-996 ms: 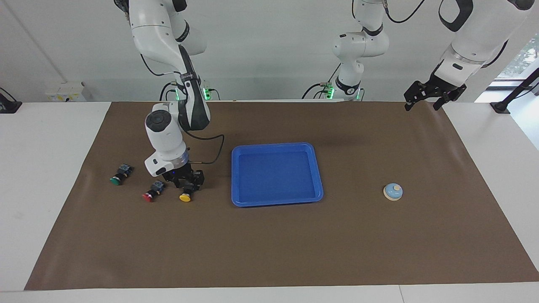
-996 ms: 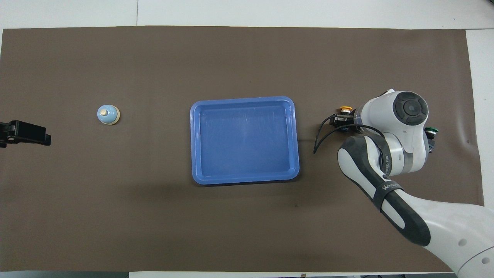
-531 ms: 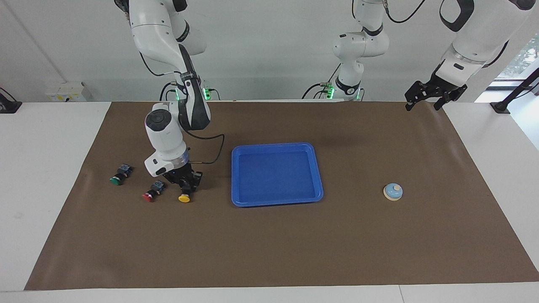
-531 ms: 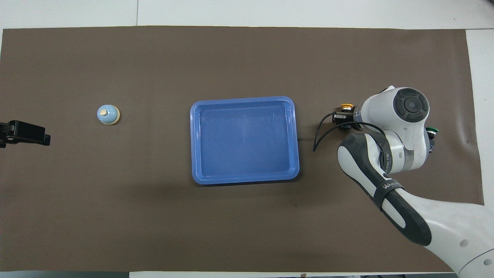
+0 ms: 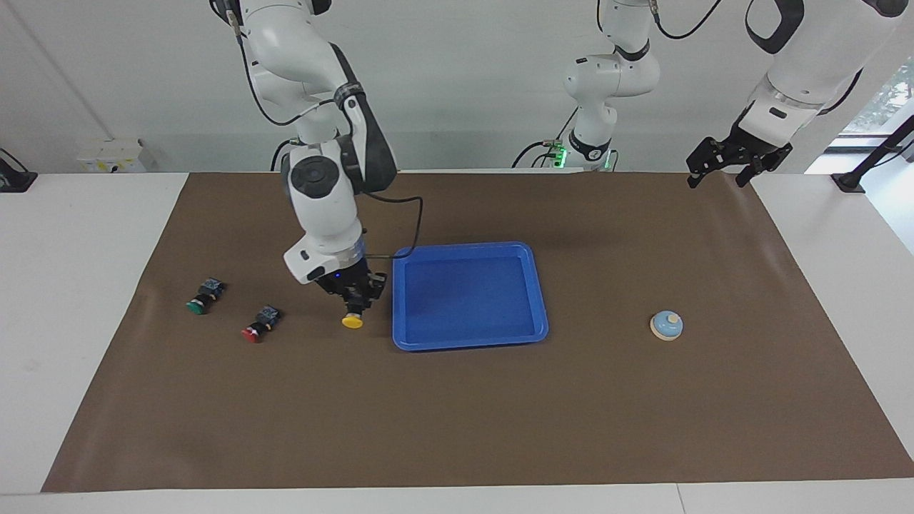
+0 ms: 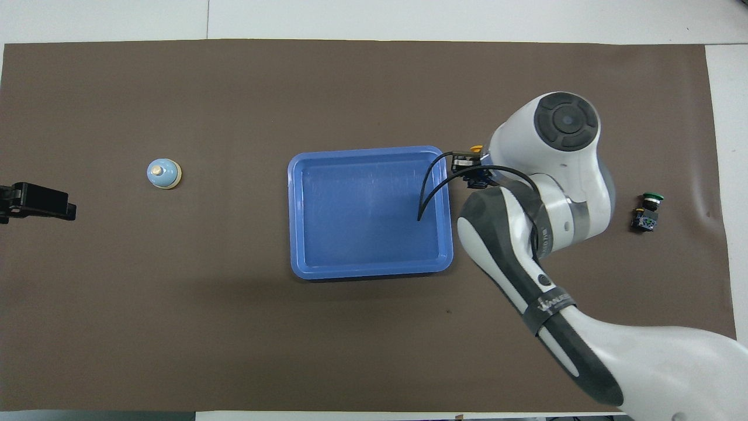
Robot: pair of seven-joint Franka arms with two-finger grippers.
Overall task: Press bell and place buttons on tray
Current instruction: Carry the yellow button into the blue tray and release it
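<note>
My right gripper (image 5: 352, 308) is shut on the yellow button (image 5: 352, 322) and holds it just above the mat, cap sideways, beside the blue tray (image 5: 468, 345) at its end toward the right arm. From overhead only a sliver of the yellow button (image 6: 476, 148) shows past the right gripper (image 6: 472, 170), close to the tray (image 6: 290, 222). On the mat toward the right arm's end lie the red button (image 5: 260, 325) and the green button (image 5: 203, 297). The green button (image 6: 647, 209) shows from overhead; the red one is hidden under the arm. The bell (image 5: 666, 325) (image 6: 163, 173) stands toward the left arm's end. My left gripper (image 5: 727, 163) (image 6: 35, 202) waits open, raised near its corner.
A brown mat (image 5: 457, 414) covers the table, with white tabletop (image 5: 71, 285) around it. A third arm's base (image 5: 596, 86) stands at the robots' edge. The right arm's black cable (image 6: 432, 187) loops above a corner of the tray.
My right gripper closed on the yellow button, lifted it off the mat and carried it toward the tray. The red button still shows in the facing view. The left arm stayed put.
</note>
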